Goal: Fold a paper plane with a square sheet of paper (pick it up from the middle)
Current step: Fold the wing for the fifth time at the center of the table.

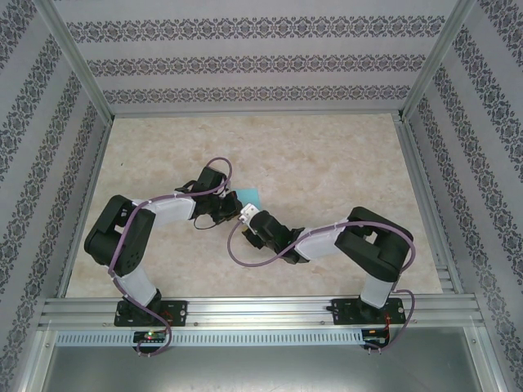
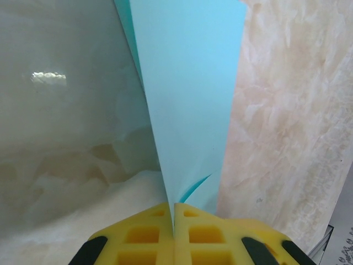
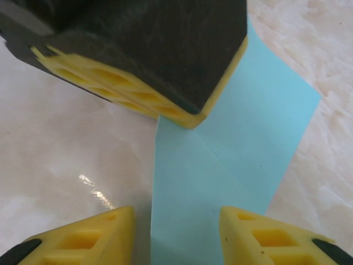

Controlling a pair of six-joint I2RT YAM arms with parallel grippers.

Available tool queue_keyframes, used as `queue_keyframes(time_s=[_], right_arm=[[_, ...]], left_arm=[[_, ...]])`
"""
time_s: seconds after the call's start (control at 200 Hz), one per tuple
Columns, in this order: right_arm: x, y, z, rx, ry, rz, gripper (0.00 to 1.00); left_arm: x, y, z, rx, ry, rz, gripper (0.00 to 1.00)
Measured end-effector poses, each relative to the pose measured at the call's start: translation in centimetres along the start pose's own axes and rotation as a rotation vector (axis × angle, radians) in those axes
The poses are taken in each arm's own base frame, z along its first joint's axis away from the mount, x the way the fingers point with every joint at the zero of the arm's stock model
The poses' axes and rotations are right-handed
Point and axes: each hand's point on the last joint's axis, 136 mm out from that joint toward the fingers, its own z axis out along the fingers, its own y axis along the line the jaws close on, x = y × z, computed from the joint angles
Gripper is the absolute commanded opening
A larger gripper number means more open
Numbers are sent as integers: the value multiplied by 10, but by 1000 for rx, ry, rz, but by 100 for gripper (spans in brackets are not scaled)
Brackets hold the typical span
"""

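The light-blue paper (image 3: 231, 165), folded so that a crease ran across it and its layers overlapped, sat close to the middle of the top view, between the two arms' wrists. In the left wrist view it rose as a tall narrow strip from bottom centre to the top edge. The left tool (image 2: 174, 208) was clamped on its lower end, yellow pads pressed together with the paper pinched in the seam. The right tool (image 3: 176, 221) stood open, its two yellow fingertips at the bottom of the right wrist view on either side of the paper, the left one clear of it. Beneath lay the beige marbled surface (image 1: 327, 163), enclosed by patterned walls (image 1: 245, 49) at the top and sides.
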Motion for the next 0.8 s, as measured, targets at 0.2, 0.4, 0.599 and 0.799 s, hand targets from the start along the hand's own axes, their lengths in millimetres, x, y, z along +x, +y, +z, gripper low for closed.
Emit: queue_keyframes(time_s=[0.2,0.4,0.599,0.799], right_arm=[[-2,1,8,13,-28,-21,35],[-7,0,12,22,-52,-20,23],[-10,0,13,26,-63,-13,13],[-7,-1,10,-7,-63,13,9]], left_arm=[[0,-1,0,0,-2,-10,3],[-2,-2,-2,0,-11,-16,3],[-1,-3,-7,-5,-19,-21,22],[-13,-3,-24,-5,-59,-33,48]])
